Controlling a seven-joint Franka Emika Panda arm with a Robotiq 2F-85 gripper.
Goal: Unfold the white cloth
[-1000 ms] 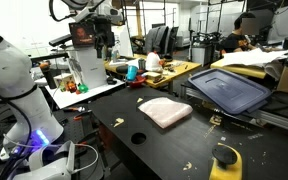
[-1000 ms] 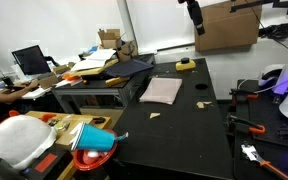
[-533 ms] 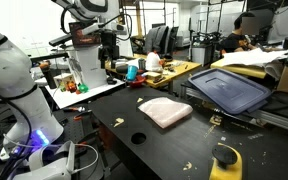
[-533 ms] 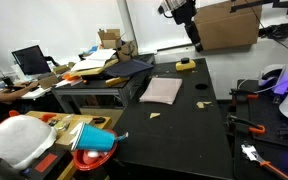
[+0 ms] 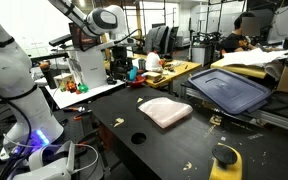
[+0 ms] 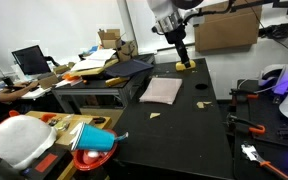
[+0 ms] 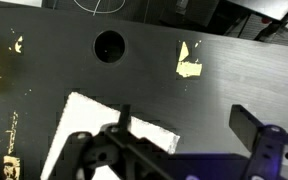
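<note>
The white cloth [image 5: 164, 110] lies folded into a rough square on the black table [image 5: 174, 150]. It shows in both exterior views [image 6: 161, 90] and at the lower left of the wrist view [image 7: 89, 120]. My gripper [image 5: 119, 64] hangs in the air above the table, away from the cloth, and it also shows in an exterior view [image 6: 180, 56]. In the wrist view its fingers [image 7: 184, 130] are spread wide with nothing between them. One finger is over the cloth's edge and the other is over bare table.
A round hole [image 7: 109, 45] in the table and scraps of yellow tape [image 7: 189, 62] lie near the cloth. A yellow object [image 6: 185, 65] sits beyond it. A dark blue bin lid [image 5: 229, 90] rests at the table's side. Cluttered desks surround the table.
The arm has swung down from high above towards the table. The gripper is now lower and closer to the cloth. The cloth has not moved.
</note>
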